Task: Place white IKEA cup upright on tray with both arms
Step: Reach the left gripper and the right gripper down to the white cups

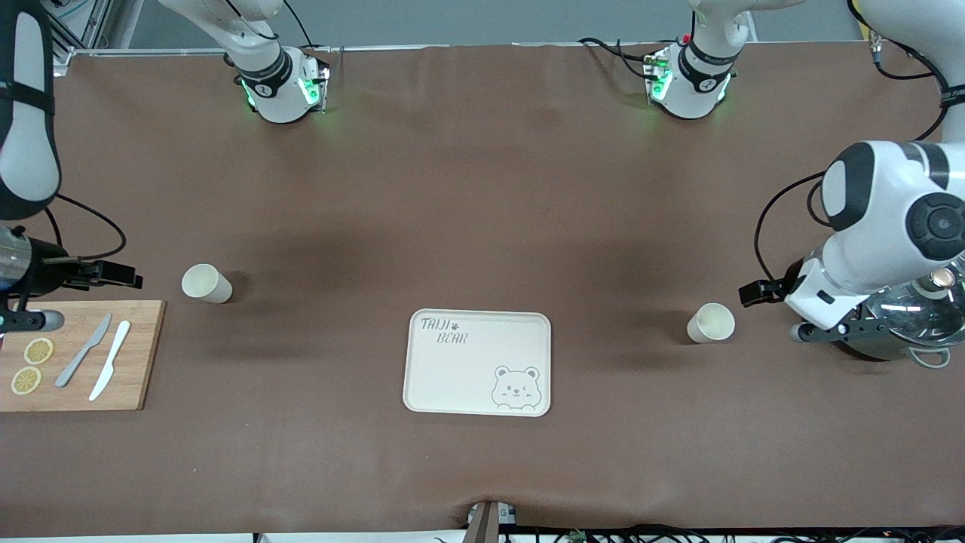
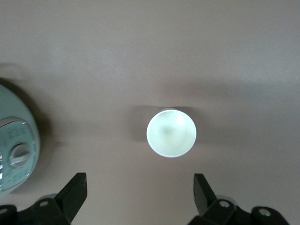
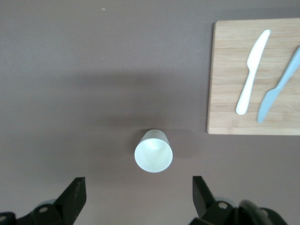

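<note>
Two white cups stand upright on the table, each well apart from the tray [image 1: 477, 362]. The left-end cup [image 2: 171, 132] sits clear of the left gripper [image 2: 139, 190], whose jaws are spread wide. The right-end cup [image 3: 153, 152] sits likewise clear of the right gripper [image 3: 138, 192], jaws apart.

Glossy white jointed arms, black-banded.
Rounded white shells on left arm [image 1: 882, 204] and right arm [image 1: 26, 143]; black cables looped alongside; green-lit bases; black angular fingertips [image 2: 75, 187] on left gripper [image 2: 139, 197], likewise right gripper [image 3: 138, 197].
</note>
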Action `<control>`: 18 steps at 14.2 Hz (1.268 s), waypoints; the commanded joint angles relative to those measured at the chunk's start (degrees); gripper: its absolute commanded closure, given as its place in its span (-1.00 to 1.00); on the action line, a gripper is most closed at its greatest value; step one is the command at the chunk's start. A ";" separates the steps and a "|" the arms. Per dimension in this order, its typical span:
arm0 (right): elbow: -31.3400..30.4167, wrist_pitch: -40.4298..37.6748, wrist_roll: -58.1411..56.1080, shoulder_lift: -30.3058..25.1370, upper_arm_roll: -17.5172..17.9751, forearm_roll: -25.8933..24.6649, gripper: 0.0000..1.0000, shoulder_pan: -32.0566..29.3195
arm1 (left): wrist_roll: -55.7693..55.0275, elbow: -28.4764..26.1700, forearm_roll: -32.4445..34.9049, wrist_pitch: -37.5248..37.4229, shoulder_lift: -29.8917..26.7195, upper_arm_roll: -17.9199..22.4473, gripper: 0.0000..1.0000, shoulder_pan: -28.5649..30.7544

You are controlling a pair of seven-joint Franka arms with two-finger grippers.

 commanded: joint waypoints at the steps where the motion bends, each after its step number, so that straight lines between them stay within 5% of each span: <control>1: -3.66 5.89 -0.62 2.28 -0.02 0.68 -1.00 -0.10 | -0.93 -3.80 -0.76 6.58 0.74 -0.23 -1.00 0.25; 5: -13.32 15.55 -1.15 2.20 -0.11 -1.59 -1.00 -1.24 | -0.40 -7.68 -0.76 16.53 4.43 -0.23 -1.00 0.34; 9: -19.41 23.23 -3.00 2.28 -0.02 -3.18 -1.00 -3.96 | -0.23 -7.60 -0.67 18.13 7.59 -0.23 -0.80 1.47; 18: -28.47 27.54 -2.82 1.14 -0.02 -3.18 -1.00 -5.19 | -0.75 -7.60 -0.76 19.62 10.06 -0.84 0.44 2.36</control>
